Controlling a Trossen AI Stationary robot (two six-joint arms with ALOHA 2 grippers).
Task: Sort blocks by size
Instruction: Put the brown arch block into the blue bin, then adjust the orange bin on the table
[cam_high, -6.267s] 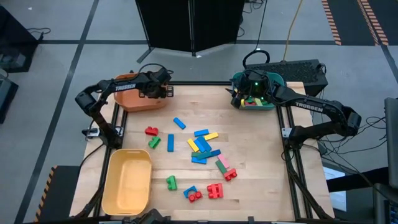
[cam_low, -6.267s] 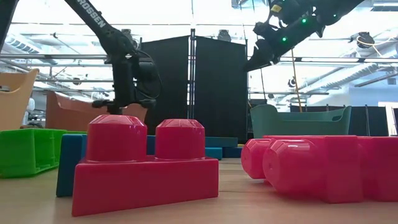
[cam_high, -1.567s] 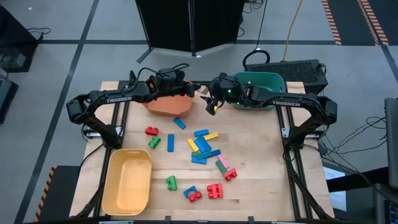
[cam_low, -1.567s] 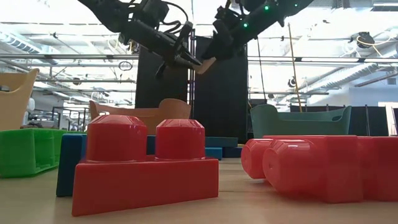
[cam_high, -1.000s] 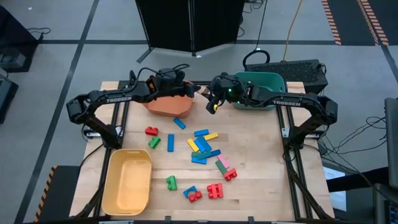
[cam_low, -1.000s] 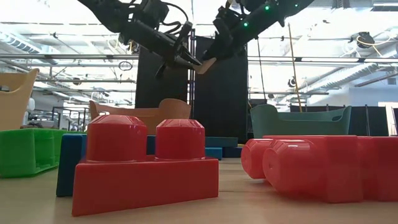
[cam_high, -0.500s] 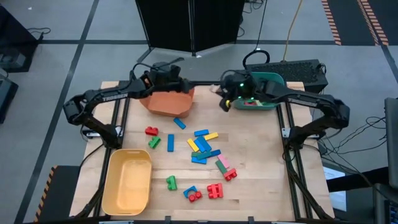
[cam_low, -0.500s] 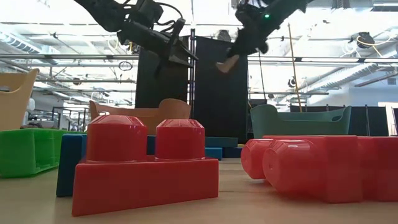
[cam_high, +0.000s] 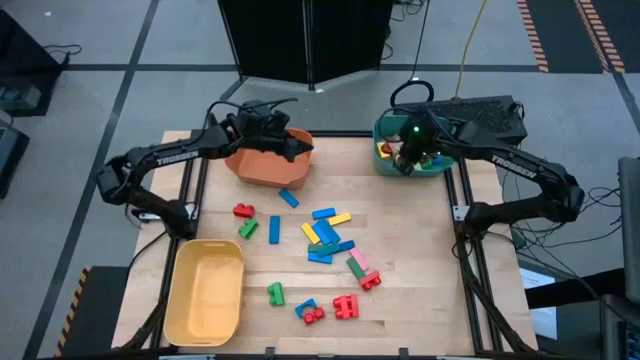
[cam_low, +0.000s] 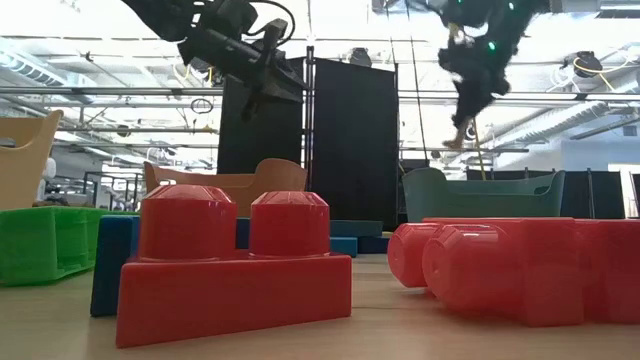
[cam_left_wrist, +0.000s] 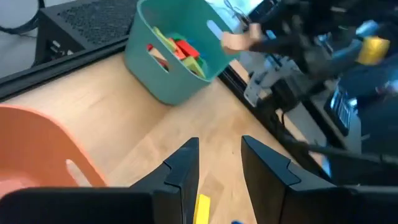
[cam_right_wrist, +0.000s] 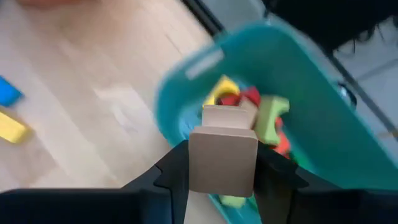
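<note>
- Step in hand, as I judge it: delivery. The right tool (cam_right_wrist: 222, 163) is clamped on a tan block (cam_right_wrist: 222, 154) and hangs over the teal bin (cam_high: 385, 165) at the far right corner of the surface (cam_high: 420, 260).
- That bin lies directly below and just ahead of the right tool; yellow, red and green blocks already sit inside it.
- Next move, by my reading: part the fingers while the tan block is above the bin's mouth, not its rim, so it drops in cleanly.
- The left tool (cam_left_wrist: 219, 167) stands with fingers apart and nothing between them, above the orange bin (cam_high: 262, 166), which is just beneath and beside it.
- The unsorted blocks (cam_high: 322, 240) lie loose mid-surface, well apart from both tools; the yellow bin (cam_high: 203, 296) sits at the near left.
- The right wrist view shows the grip on the tan block and the bin's contents below it.
- The high view alone gives the whole layout; the low view shows the right tool raised clear above the teal bin.
</note>
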